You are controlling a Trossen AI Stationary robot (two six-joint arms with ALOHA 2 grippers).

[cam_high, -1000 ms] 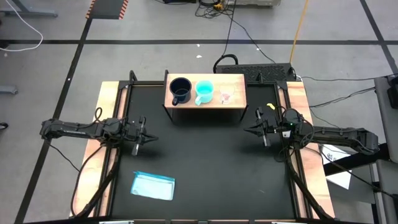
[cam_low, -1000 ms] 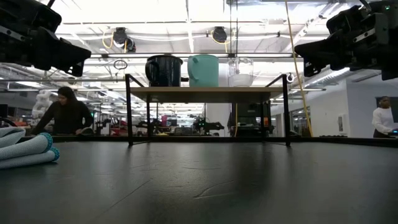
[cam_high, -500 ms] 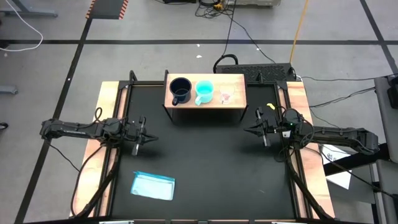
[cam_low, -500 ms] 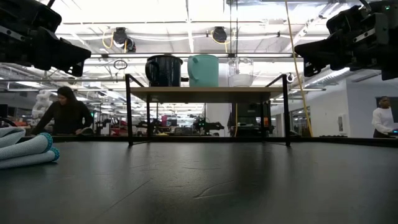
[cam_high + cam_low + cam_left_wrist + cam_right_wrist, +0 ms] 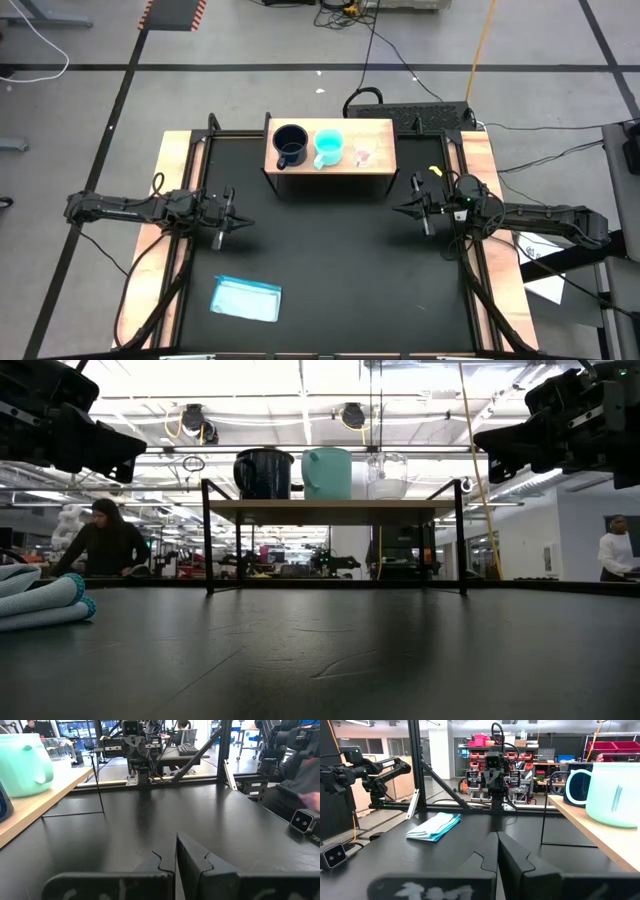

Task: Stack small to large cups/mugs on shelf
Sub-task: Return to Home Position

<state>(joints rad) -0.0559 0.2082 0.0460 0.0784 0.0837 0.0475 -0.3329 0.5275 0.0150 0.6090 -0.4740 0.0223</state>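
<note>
From above, a light wooden shelf (image 5: pixel 381 133) at the far edge of the black desk (image 5: pixel 340 270) bears a navy handled mug (image 5: pixel 290 146), turquoise handled mug (image 5: pixel 329 147) and small clear cup (image 5: pixel 364 154) in a row. The left claw (image 5: pixel 243 222) and right claw (image 5: pixel 402 208) hang out to either side. Low view: a bright workshop behind (a person (image 5: pixel 103 540) there). Wrist views: both claws pinched closed.

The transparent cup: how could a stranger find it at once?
At the far edge of the black table stands a wooden shelf. Three vessels stand in a row on it; the transparent cup is at the end nearest the right arm, beside the turquoise mug. Only it is see-through.
</note>
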